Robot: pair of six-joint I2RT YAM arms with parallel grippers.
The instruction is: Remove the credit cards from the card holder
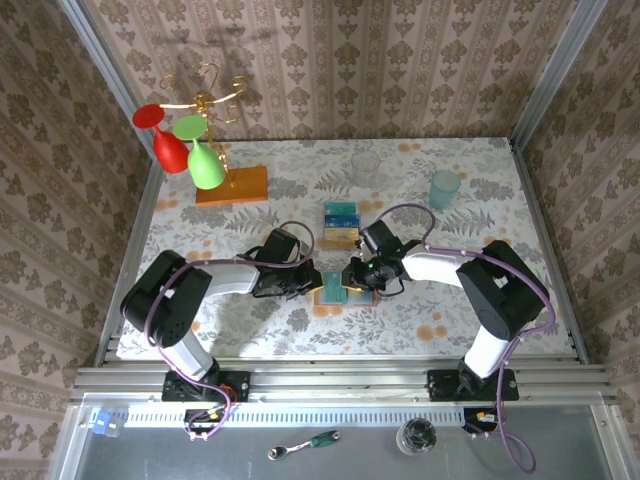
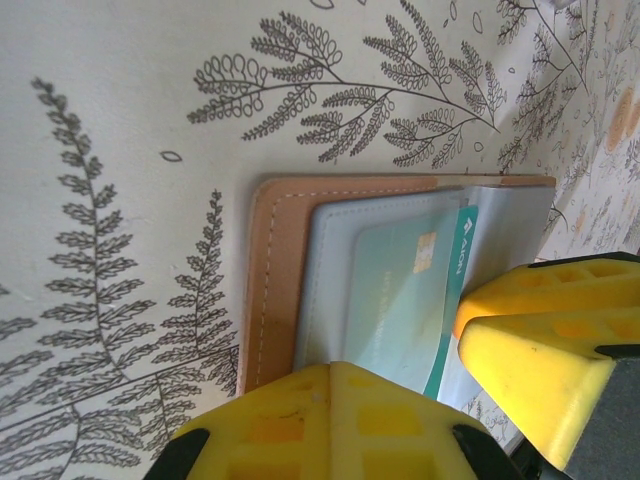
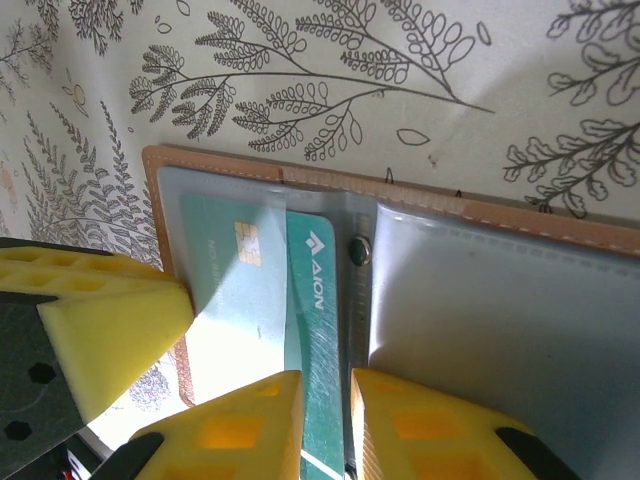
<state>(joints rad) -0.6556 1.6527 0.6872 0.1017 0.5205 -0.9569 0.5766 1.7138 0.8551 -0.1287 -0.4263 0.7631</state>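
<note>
brown floral-patterned walls surround a pale table with leafy print.

Patterned tablecloth. Red goblet, green goblet hanging upside down from gold stand. Orange slab below. Frosted tumbler far right.

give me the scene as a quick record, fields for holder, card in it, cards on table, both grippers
holder: card holder, lying open on the table
card in holder: teal card, partly under a clear pocket
cards on table: blue card, teal card and orange-tan card, beyond the holder
left gripper: shut, at the holder's left side
right gripper: slightly open, over the holder
</note>
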